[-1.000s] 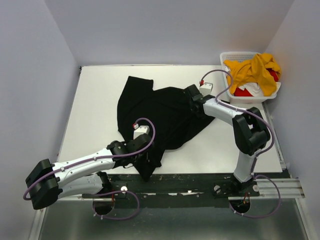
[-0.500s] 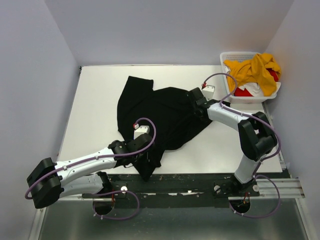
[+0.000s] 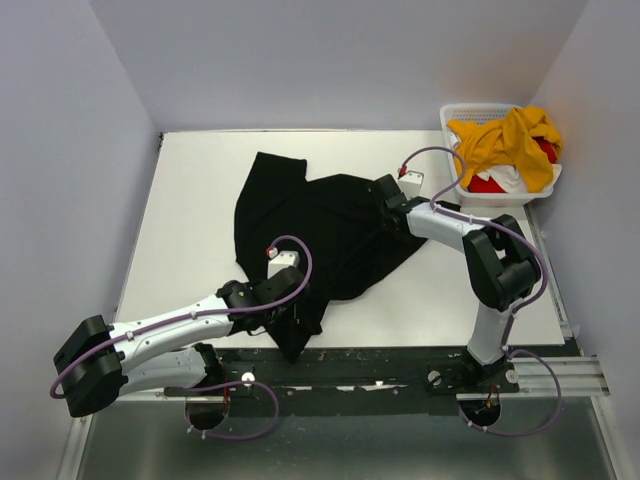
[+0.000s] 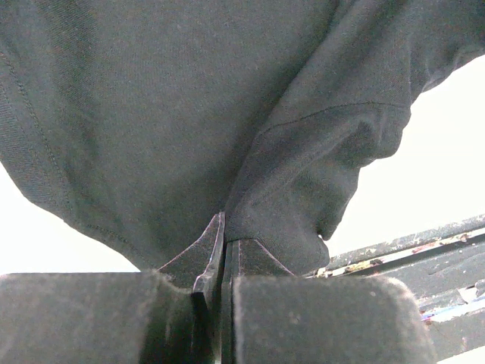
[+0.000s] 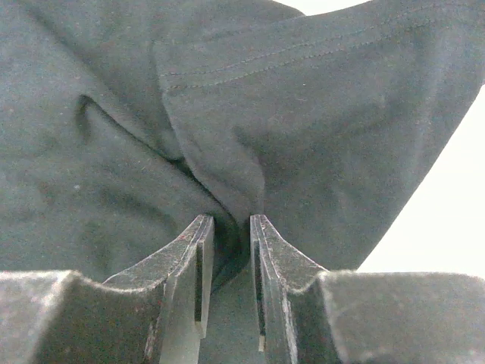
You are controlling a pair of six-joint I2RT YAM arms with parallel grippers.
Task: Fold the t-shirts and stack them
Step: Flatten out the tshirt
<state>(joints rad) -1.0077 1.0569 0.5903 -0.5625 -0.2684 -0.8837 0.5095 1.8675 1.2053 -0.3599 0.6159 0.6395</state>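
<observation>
The large black t-shirt (image 3: 320, 220) lies crumpled on the white table (image 3: 200, 200), one corner hanging over the near edge. My left gripper (image 3: 298, 318) is shut on its near hem, and the left wrist view shows the jaws (image 4: 226, 227) pinching a fold of cloth. My right gripper (image 3: 386, 192) is at the shirt's right edge, its jaws (image 5: 231, 224) narrowly apart with a bunched fold of the black cloth (image 5: 227, 114) lying between the tips. The mustard-yellow t-shirt (image 3: 505, 140), the red one (image 3: 487, 185) and the white one (image 3: 512, 178) lie piled in the basket.
The white slatted basket (image 3: 452, 115) stands at the table's far right corner, close to the right arm. The dark mounting rail (image 3: 380, 365) runs along the near edge. Walls enclose the table at left, back and right.
The right arm's elbow swung out to the right and came back; its gripper stayed at the shirt's right edge. The left arm and the shirt hardly moved.
</observation>
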